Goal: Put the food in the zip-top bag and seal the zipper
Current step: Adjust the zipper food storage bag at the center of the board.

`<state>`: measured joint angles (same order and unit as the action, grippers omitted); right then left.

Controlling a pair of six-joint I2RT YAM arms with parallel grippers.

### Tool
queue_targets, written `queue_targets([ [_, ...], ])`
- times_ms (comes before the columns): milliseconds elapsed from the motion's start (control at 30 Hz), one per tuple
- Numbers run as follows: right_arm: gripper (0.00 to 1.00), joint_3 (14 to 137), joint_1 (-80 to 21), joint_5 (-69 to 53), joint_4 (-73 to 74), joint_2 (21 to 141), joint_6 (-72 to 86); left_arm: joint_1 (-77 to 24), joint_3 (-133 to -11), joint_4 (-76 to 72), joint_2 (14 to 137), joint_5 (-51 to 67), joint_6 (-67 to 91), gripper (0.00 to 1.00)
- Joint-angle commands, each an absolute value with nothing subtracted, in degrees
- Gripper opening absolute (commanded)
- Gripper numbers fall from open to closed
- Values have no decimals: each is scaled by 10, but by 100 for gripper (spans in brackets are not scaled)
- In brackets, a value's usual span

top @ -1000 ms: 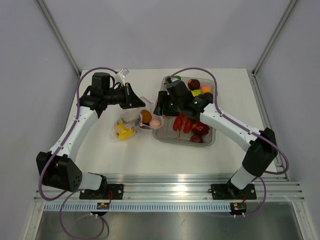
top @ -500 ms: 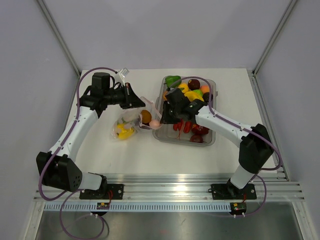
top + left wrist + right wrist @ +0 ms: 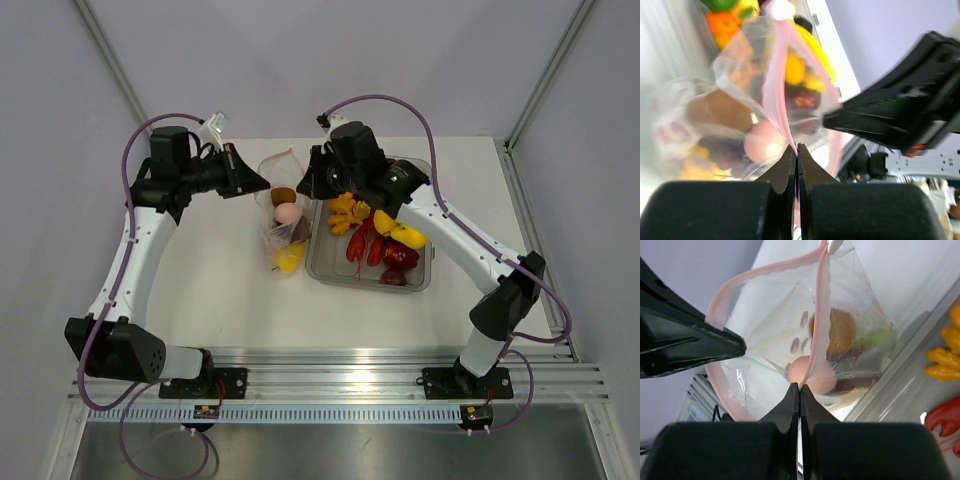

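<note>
Clear, crinkly plastic forms the zip-top bag (image 3: 283,215), which hangs mouth-up between the two arms, just left of the grey translucent tray (image 3: 420,282) and over the white table (image 3: 200,290); whether its bottom touches the tabletop cannot be told. The pinkish-red zipper (image 3: 774,75) is a soft, wavy band, and its two sides are pulled apart into a wide loop. The left gripper (image 3: 796,150) has its black wedge-shaped fingers pressed tight together on one side of that band, and the right gripper (image 3: 799,387) is pinched the same way on the opposite side. Inside the bag the food lies heaped at the bottom: a smooth pink ball (image 3: 800,370), a matte brown oval piece (image 3: 837,330), a glossy green piece (image 3: 875,337), something dark purple beneath them, and a yellow piece (image 3: 289,258) lowest of all. In the tray lie a glossy red lobster-like toy (image 3: 362,245), a curved yellow banana (image 3: 400,232) and lobed orange-yellow pieces (image 3: 345,210).
</note>
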<state>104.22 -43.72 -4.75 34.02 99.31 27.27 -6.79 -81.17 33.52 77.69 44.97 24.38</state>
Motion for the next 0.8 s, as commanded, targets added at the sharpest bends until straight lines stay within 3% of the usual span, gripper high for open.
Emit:
queue_targets([
  [0, 0, 1097, -434, -67, 316, 1024, 264, -54, -839, 349, 755, 460, 222, 0],
  [167, 0, 1200, -432, -102, 365, 1123, 258, -58, -785, 314, 748, 472, 250, 0],
  [367, 0, 1187, -431, -109, 345, 1122, 258, -66, -754, 287, 735, 476, 265, 0],
  [767, 0, 1009, -400, -69, 287, 987, 296, -136, -739, 168, 757, 467, 356, 0],
])
